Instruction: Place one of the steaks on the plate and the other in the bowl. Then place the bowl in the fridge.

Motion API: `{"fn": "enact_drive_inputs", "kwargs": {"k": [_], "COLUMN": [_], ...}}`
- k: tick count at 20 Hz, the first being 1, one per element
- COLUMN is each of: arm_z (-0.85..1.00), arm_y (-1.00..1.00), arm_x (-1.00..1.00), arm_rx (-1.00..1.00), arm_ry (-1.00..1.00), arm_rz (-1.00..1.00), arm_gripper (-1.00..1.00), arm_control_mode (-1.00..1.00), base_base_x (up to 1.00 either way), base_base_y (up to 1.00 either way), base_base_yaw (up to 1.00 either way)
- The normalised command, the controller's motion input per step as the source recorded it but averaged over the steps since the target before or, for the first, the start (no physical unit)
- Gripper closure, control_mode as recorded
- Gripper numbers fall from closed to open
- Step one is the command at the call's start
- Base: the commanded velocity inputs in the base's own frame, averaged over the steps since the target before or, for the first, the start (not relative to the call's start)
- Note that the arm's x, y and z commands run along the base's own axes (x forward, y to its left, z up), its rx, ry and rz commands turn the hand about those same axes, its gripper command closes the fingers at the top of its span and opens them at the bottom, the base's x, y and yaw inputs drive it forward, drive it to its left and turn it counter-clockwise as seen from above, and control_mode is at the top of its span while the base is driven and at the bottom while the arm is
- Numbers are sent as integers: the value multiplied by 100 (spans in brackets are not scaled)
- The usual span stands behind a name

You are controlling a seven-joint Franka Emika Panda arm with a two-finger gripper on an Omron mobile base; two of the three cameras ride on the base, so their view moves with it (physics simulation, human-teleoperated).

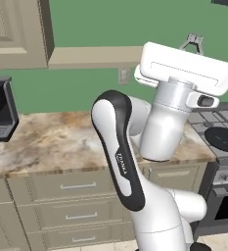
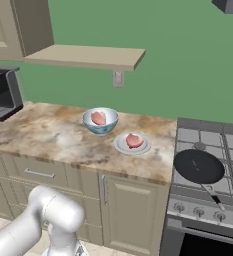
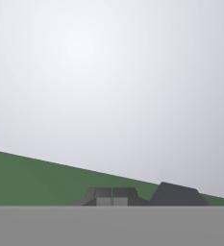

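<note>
The light blue patterned bowl [image 2: 100, 122] stands on the marble counter [image 2: 53, 135] with one pink steak [image 2: 98, 118] inside it. Just to its right lies the small white-grey plate [image 2: 132, 145], carrying the other steak [image 2: 134, 140]. My gripper [image 1: 194, 42] is raised high above the counter and points upward, well away from both dishes. In the hand view its fingertips [image 3: 112, 197] sit pressed together, shut on nothing, facing a pale ceiling and green wall. The fridge is out of view.
A black frying pan [image 2: 198, 166] rests on the stove [image 2: 213, 145] to the right of the counter. A dark coffee machine [image 2: 4, 95] stands at the counter's left end. A wall shelf [image 2: 88, 56] hangs above, and drawers and cabinet doors [image 2: 128, 210] run below.
</note>
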Motion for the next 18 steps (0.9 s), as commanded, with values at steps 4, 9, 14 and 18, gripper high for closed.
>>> {"fn": "enact_drive_inputs", "kwargs": {"k": [4, 9, 14, 18], "arm_z": [0, -7, -25, -4], "arm_y": [0, -3, -38, -70], "arm_x": [0, 8, 37, 40], "arm_rx": [0, 5, 22, 28], "arm_ry": [0, 2, 18, 57], "arm_rz": [0, 1, 5, 1], "arm_gripper": [100, 100, 100, 100], "arm_control_mode": [100, -100, -100, -100], "base_base_x": [23, 13, 0, 0], "base_base_y": [-9, -8, 0, 0], "base_base_yaw": [8, 6, 0, 0]}}
